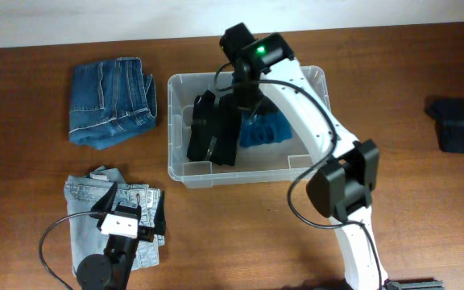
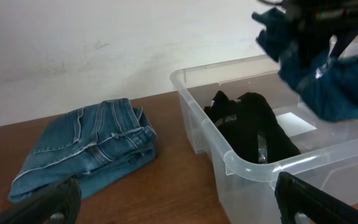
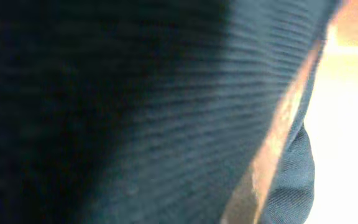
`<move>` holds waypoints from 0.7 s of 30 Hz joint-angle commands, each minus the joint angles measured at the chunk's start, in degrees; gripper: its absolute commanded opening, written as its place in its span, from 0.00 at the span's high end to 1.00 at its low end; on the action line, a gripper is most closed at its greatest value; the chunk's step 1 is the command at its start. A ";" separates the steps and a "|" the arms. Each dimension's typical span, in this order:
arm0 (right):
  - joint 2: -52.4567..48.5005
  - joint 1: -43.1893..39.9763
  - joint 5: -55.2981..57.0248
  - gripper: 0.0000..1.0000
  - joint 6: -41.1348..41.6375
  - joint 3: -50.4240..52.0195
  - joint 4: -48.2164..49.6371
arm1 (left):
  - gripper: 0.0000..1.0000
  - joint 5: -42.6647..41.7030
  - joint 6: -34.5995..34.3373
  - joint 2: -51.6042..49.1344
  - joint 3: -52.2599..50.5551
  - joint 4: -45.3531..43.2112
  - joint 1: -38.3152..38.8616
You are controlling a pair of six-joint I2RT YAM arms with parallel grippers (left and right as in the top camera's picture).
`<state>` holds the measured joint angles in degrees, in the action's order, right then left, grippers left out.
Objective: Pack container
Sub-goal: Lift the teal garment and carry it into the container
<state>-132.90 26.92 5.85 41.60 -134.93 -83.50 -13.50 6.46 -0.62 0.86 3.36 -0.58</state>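
Large clear rectangular plastic bin [image 1: 240,176] is sitting upper centre of the overhead frame on the brown wooden table [image 1: 425,225]. In the left wrist view it is filling the right half. Black folded garment [image 1: 212,129] is lying in its left part.

Right gripper [image 2: 306,25] is hanging over the bin, clenched on a teal-blue ribbed knit garment [image 2: 337,87] that is drooping into the bin's right part. Can't tell whether the cloth is touching the bin floor. Right wrist view is showing mostly that knit, close up.

Left gripper [image 1: 129,211] is hovering lower left of the overhead frame, jaws spread wide and grasping nothing, above pale-blue folded jeans [image 1: 79,197]. Mid-blue folded jeans [image 1: 111,101] are lying upper left, just beside the bin. A dark navy garment [image 1: 457,125] is lying far right, well apart.

Handling, as a judgement:
- The bin is looking light and thin-walled, stiff at the rim and ribs, slick-sided, and not fragile.
- It is likely to slide on the table if an arm or dragging cloth nudges it.
- The best hold is looking like the rim on a long side or at a corner, not the flexing wall.
- The clothes going in are soft and floppy, so they will be slumping and catching on the rim.
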 commanded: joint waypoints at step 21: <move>-4.17 3.02 3.85 0.95 4.15 -0.26 0.79 | 0.01 -0.28 0.94 0.33 -0.35 0.07 -0.33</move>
<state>-137.27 30.00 6.72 44.88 -134.87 -82.70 -13.50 6.46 -0.62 0.86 3.36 -0.58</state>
